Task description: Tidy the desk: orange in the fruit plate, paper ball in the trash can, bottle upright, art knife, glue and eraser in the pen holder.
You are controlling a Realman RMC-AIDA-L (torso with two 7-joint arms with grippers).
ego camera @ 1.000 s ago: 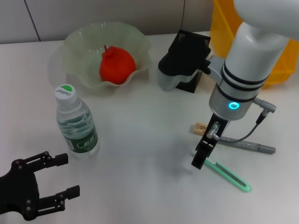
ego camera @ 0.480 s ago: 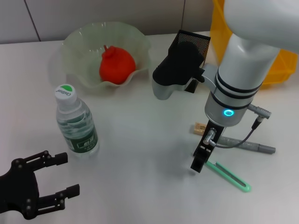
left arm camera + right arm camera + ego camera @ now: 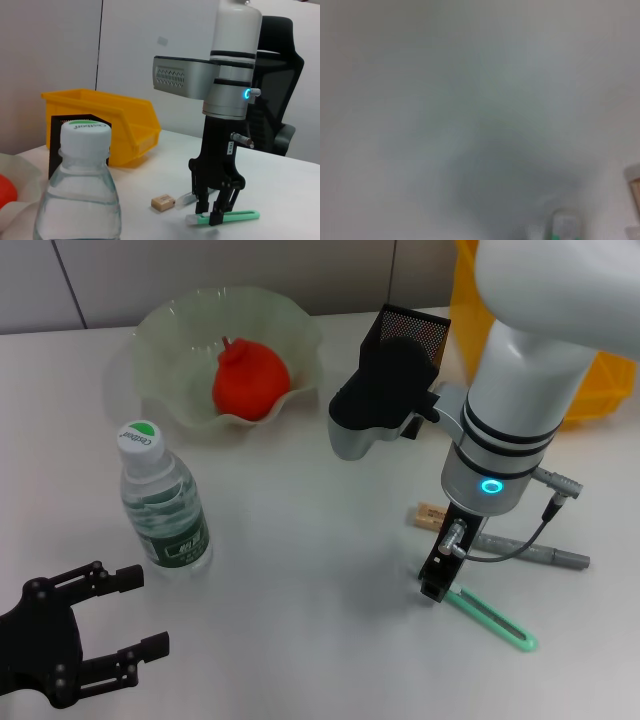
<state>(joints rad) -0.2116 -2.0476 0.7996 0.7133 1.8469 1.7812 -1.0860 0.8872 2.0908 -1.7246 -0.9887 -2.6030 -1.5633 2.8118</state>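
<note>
Head view shows the right tool (image 3: 434, 583) lowered onto the far end of the green art knife (image 3: 495, 618), which lies flat on the white counter (image 3: 300, 540). From the left wrist view its fingers (image 3: 216, 212) are spread and straddle the knife's pale tip, not yet clamped. The left tool (image 3: 125, 612) hovers released at the counter's near left corner, beside the bottle (image 3: 162, 503), which already stands upright.

The likely trouble lies in the grip. The knife is thin and lies flat, so the fingers may close above it or scrape the counter, and a pinch this close to the end could let the long handle swing or slip during the lift. A grey pen-like item (image 3: 530, 552), probably the glue, lies just beyond the knife, and the tan eraser (image 3: 430, 514) is near; a skewed approach could knock either.

The fruit plate (image 3: 160, 340) holds the orange (image 3: 250, 380). The black mesh pen holder (image 3: 412, 328) stands behind the right arm, its contents hidden. A yellow bin (image 3: 610, 380) sits at the far right; nothing inside can be seen. No paper ball is visible.
</note>
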